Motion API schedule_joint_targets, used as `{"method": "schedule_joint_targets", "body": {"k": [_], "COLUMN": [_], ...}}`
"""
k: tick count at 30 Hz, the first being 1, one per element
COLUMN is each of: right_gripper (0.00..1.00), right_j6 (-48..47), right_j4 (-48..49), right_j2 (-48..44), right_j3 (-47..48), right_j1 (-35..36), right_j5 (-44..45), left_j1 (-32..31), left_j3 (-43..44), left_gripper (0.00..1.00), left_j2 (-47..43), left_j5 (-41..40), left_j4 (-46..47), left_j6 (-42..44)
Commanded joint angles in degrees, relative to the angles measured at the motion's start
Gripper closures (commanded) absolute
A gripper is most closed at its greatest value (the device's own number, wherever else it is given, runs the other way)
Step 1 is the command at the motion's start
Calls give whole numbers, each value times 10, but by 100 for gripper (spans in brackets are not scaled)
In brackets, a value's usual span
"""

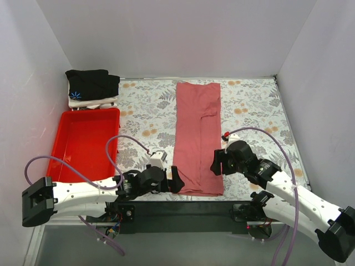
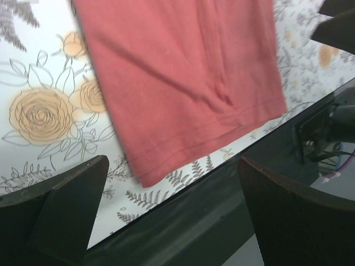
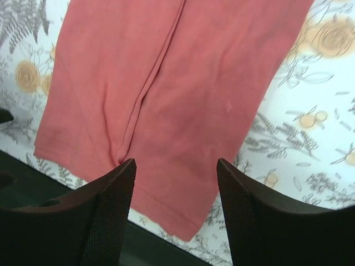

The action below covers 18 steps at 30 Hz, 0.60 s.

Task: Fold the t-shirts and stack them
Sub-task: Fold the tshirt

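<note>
Easy to pinch only the top layer of the plain salmon-red cloth t-shirt [image 1: 197,138] and pull the neat folds open. Easy too to lift one near corner sooner than the other and end up with a crooked fold. Also risky to bump the near hem, right at the near edge of the flowery white bench [image 1: 249,111], and knock that end off. Best to stay clear of the flat red plastic tray [image 1: 83,147] on the left.

Lies folded into a long thin strip in the middle of the bench, running from near to far. Not yet stacked on the folded black t-shirt with a small blue star mark [image 1: 91,82] and the white t-shirt [image 1: 97,103] under it, at the far left corner past the tray.

Reaching in low at both sides of the near end: the black left fingers [image 2: 61,210] by the near left corner, the black right fingers [image 3: 266,216] by the right side, a bit farther in. Both spread wide, holding nothing. Seem to hover just above the cloth, though hard to tell if touching.
</note>
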Motion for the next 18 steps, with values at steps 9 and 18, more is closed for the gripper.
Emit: {"method": "schedule_joint_targets", "body": {"k": [9, 18], "right_gripper": [44, 44], "right_j6": [162, 244], "right_j4": [-106, -124], "right_j2": [-54, -7], "right_j3": [-47, -58], "right_j1": [108, 208], "right_j5": [25, 89], "left_j1": [1, 0], "left_j3": [-2, 18], "left_gripper": [8, 15], "left_j2": [71, 135], "left_j5": [35, 42], "left_j4": [-38, -43], "left_j6": [-62, -57]}}
